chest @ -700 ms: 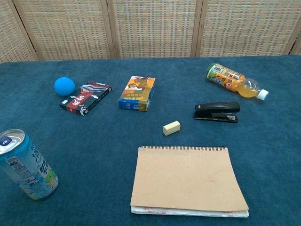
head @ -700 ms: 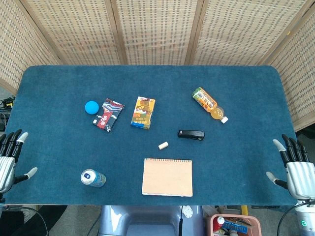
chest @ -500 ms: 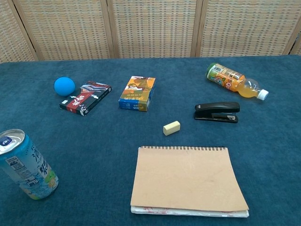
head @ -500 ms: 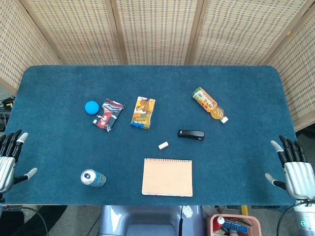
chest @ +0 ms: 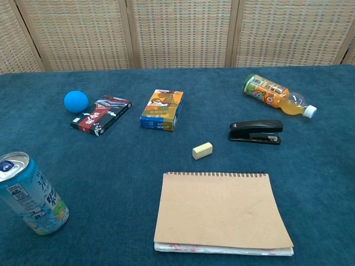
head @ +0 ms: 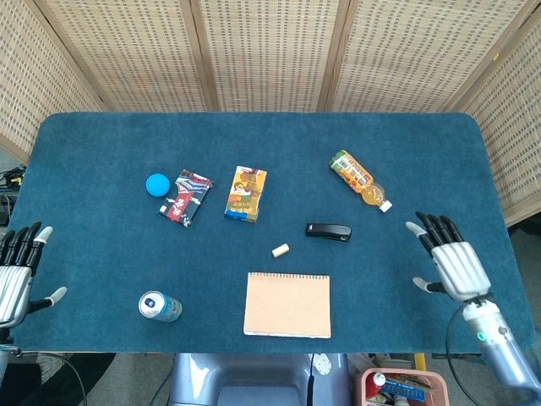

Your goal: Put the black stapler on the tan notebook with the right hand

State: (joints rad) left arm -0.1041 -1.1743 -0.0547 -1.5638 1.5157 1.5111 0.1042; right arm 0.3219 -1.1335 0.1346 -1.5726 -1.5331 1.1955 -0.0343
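**Stapler lies untouched as right hand hangs over the worktop edge**

While the black stapler (head: 328, 230) lies flat just right of centre in the head view, nothing touches it. Below and left of it, near the bottom edge of the frame, the tan notebook (head: 287, 304) lies closed with its spiral binding along the top; the two are apart, with bare blue cloth between them. A small cream eraser (head: 281, 249) sits between them, slightly to the left.

At the right of the frame the right hand (head: 455, 260) is over the worktop (head: 101, 135), well apart from the stapler, fingers spread and holding nothing. At the lower left corner the left hand (head: 15, 272) sits at the worktop's edge, likewise spread and empty. Neither hand appears in the chest view.

Above and right of the stapler lies an orange drink bottle (head: 361, 180) on its side. Left of centre are an orange-and-blue carton (head: 246, 194), a dark packet (head: 186, 198) and a blue ball (head: 157, 184) just beside it. A drinks can (head: 159, 306) stands at the lower left.
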